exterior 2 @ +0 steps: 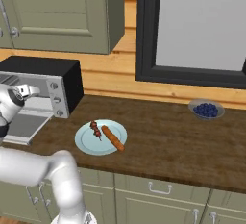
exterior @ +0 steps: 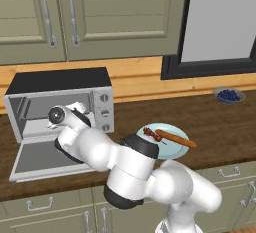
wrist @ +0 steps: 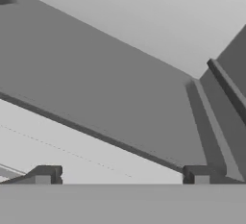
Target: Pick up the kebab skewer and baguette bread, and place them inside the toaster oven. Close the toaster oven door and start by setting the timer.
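At the toaster oven (exterior: 60,102) mouth, the arm hides the pincer (wrist: 122,175), its tips spread wide, empty, in hand view. Kebab skewer (exterior 2: 96,130) and baguette bread (exterior 2: 112,138) lie on the plate (exterior 2: 89,143); toaster oven door (exterior: 37,159) down.

We saw a home kitchen. A dark wooden surface (exterior 2: 182,141) ran along a wall of pale timber boards, with olive-green cabinets (exterior: 100,17) hung above it and matching drawers (exterior 2: 158,194) with metal handles below. A toaster oven (exterior: 60,102) stood on the surface with its door down, near a plate (exterior 2: 89,143) of food and a bowl (exterior 2: 206,109) of blueberries. A dark-framed window (exterior 2: 192,31) sat above.
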### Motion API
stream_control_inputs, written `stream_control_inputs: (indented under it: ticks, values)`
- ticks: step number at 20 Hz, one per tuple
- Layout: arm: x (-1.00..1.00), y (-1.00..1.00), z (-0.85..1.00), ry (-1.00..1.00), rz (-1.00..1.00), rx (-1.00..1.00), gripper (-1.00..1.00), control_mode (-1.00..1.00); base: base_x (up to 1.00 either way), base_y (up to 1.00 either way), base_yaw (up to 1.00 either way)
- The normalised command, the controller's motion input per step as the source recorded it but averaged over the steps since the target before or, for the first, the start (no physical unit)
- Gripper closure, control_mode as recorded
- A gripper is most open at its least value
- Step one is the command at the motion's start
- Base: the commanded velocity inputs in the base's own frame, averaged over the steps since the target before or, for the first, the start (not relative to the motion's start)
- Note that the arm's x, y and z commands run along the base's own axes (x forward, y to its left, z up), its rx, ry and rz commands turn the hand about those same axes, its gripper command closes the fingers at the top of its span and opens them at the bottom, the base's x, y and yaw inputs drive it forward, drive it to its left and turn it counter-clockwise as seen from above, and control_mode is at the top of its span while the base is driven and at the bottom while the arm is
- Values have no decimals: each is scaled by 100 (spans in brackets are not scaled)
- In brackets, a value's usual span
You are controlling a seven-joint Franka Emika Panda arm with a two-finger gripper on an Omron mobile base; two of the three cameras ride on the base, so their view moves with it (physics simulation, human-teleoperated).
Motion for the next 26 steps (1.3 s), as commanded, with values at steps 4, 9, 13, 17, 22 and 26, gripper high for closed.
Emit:
stream_control_inputs:
  ticks: [4, 9, 13, 17, 22, 26]
  values:
    - [38, 14, -9, 0, 0, 0, -100, -100, 0, 0, 0]
    - [27, 10, -9, 0, 0, 0, -100, -100, 0, 0, 0]
    - [39, 13, -16, 0, 0, 0, -100, -100, 0, 0, 0]
    - [19, 14, -24, 0, 0, -1, 100, -100, 0, 0, 0]
    - [22, 5, -17, 0, 0, -1, 100, -100, 0, 0, 0]
    - [2, 0, -7, -2, 3, 0, 100, -100, 0, 0, 0]
